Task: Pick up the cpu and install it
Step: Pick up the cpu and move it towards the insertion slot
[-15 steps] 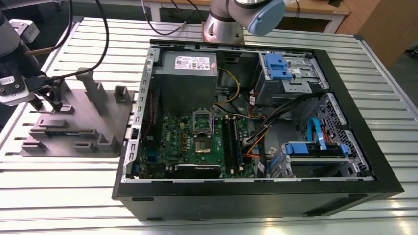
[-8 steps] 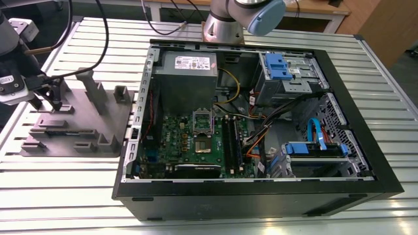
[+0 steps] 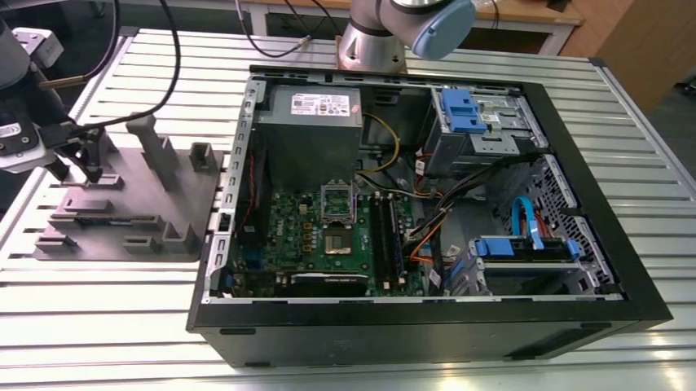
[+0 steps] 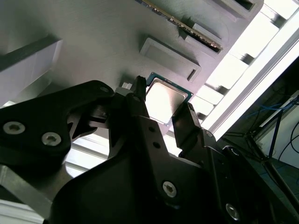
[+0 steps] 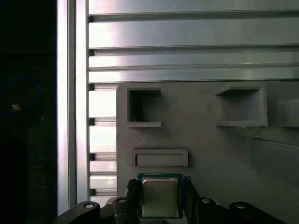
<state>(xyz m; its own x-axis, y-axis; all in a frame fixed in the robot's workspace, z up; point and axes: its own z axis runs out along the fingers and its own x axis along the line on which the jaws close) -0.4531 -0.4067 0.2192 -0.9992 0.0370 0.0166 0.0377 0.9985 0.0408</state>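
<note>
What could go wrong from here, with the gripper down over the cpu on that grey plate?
1. The cpu lies thin and flat on the grey plate with the gripper straddling it; an off-centre grasp could tilt or drop it.
2. Upright blocks stand close beside the gripper in the exterior view; moving sideways may strike one.
3. The socket sits deep in the computer case near loose cables, which might snag the arm.
</note>
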